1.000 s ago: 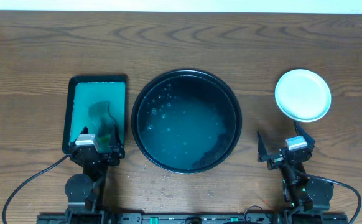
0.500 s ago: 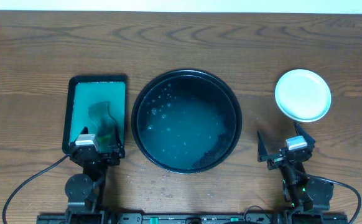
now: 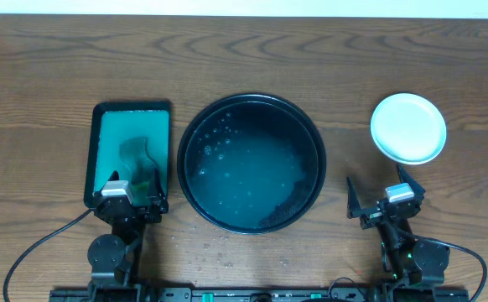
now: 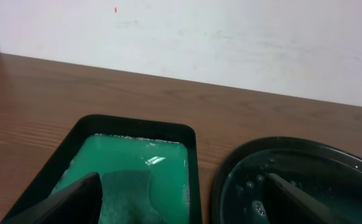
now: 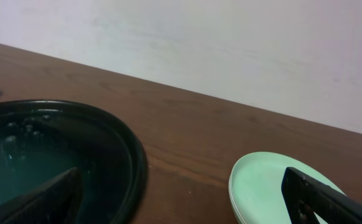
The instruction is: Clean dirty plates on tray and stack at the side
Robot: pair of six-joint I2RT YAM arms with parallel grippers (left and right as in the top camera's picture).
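One plate stack (image 3: 407, 127) just beyond open right hand (image 3: 375, 174); open left hand (image 3: 135, 174) across the tray (image 3: 180, 163).

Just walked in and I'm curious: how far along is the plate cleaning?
It looks essentially finished. Done: the black tray holds only bubbly water and no plates. The plates sit at the right side and look clean; I can't tell how many are stacked. In hand: nothing. The left gripper and right gripper are open and empty, and the cloth lies in the green tray. Left: nothing visible.
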